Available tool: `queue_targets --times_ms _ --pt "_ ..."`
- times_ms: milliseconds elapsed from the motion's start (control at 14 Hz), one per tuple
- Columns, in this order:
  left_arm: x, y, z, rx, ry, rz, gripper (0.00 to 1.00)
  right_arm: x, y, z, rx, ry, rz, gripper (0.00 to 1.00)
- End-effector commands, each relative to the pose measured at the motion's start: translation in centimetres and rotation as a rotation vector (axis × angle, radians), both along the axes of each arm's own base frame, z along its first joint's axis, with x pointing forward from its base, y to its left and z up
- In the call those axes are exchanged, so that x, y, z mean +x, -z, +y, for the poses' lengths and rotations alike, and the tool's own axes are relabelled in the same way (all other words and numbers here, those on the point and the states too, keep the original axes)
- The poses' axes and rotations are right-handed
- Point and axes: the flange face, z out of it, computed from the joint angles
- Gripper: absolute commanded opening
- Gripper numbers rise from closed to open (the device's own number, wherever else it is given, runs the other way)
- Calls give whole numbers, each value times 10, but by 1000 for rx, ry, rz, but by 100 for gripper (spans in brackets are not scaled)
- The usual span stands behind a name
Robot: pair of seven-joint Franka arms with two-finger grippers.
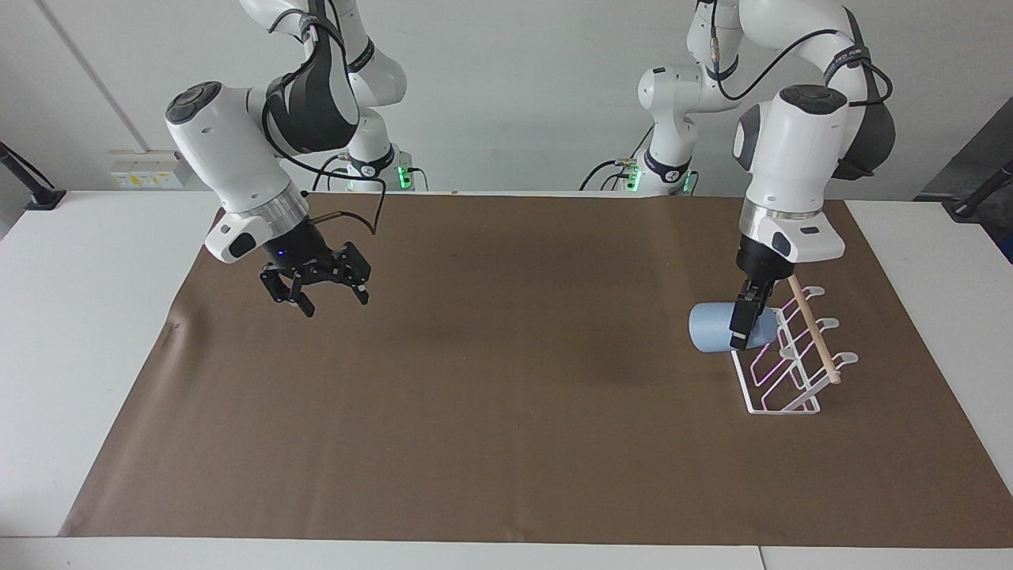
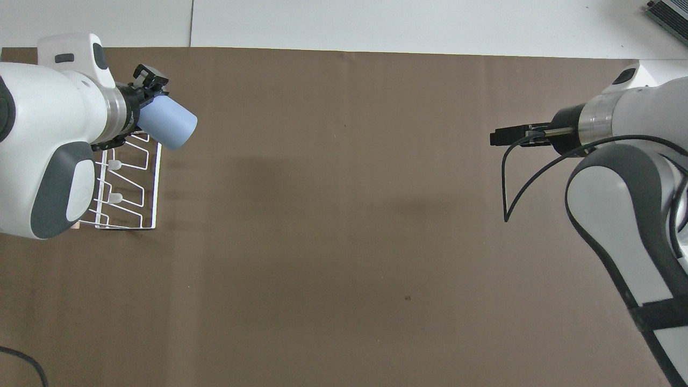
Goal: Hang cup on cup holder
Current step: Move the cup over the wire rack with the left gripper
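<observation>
The light-blue cup (image 1: 715,328) hangs on its side in the air, gripped at one end by my left gripper (image 1: 746,320), which is shut on it. It is over the edge of the white wire cup holder (image 1: 779,378) that faces the table's middle, at the left arm's end. Whether the cup touches the prongs I cannot tell. The wooden dowel (image 1: 810,321) crosses the rack's top. In the overhead view the cup (image 2: 171,124) sticks out from the left gripper (image 2: 144,110) over the rack (image 2: 131,185). My right gripper (image 1: 316,290) is open and empty above the mat; it also shows in the overhead view (image 2: 500,137).
A brown mat (image 1: 506,412) covers most of the white table (image 1: 95,332). A black cable (image 2: 510,183) loops from the right wrist.
</observation>
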Motion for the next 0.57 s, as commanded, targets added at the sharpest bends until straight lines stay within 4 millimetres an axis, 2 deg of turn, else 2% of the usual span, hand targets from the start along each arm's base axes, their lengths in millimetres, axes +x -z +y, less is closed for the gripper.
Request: queue_targets --times_ms 0,285,498 --pt "-6 -4 23 73 52 -31 0 -11 -20 -8 -74 -23 -2 100" --pt "3 -1 58 151 34 -63 0 -20 -60 -22 -157 -42 43 100" --pt "8 6 74 178 34 -88 0 -32 -87 -46 -159 -10 83 100"
